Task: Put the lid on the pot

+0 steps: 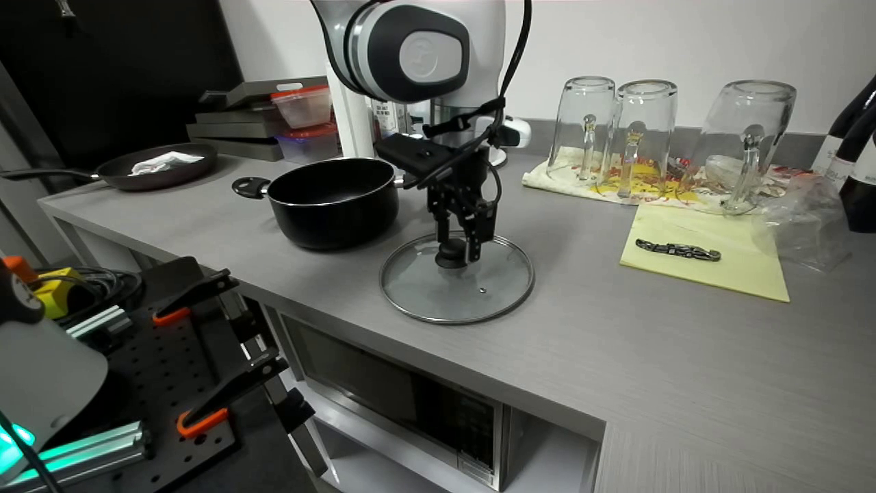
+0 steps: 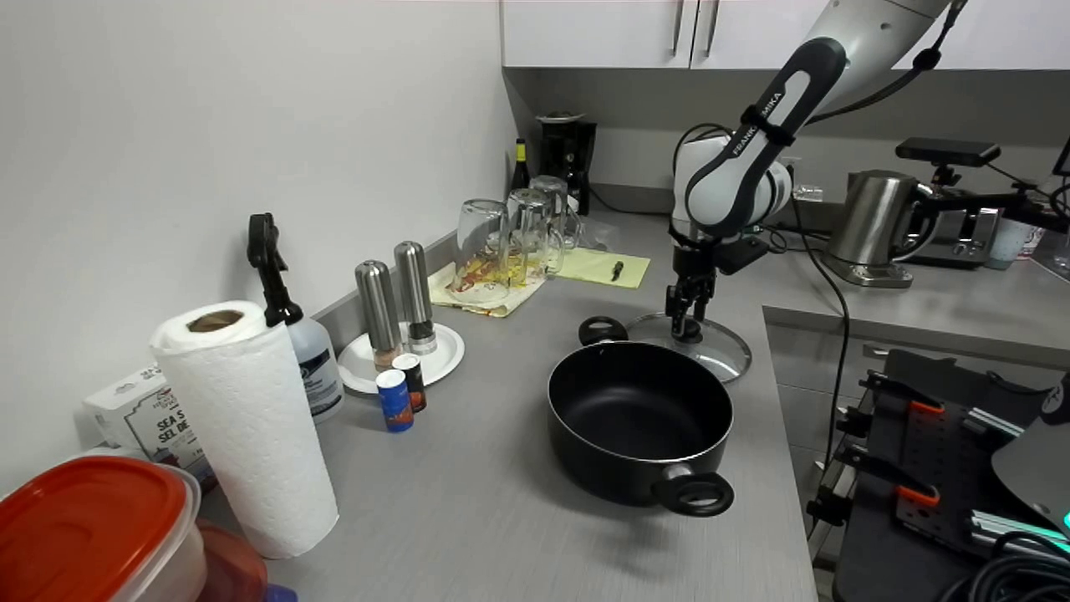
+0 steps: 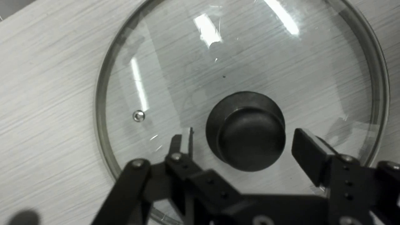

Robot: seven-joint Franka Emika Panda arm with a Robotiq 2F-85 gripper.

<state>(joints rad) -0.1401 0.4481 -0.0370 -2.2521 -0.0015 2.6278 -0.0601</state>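
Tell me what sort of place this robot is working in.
Most likely a kitchen: a microwave sits under the counter, and a pot and a kettle stand on top.

Wrist view: lid (image 3: 242,78) cut off at top edge; its lower rim partly hidden behind the pincer (image 3: 243,137), which itself runs off btm & R edges. Dark spot (image 3: 25,218) in btm L corner too blurred to ID. In an exterior view the pot (image 2: 614,478) covers the lid's near part; red-lidded tub (image 2: 92,527) cut off by L & btm edges; salt box (image 2: 155,422) partly behind paper roll (image 2: 255,451), lettering incompl.; spray bottle (image 2: 318,359) print too small to read. In an exterior view black wrist fittings (image 1: 419,155) hide most of a pot handle; handle of the frying pan (image 1: 157,183) runs off L edge, bottles (image 1: 866,198) off R. Arm (image 1: 421,58) cut off up top in both exterior views.
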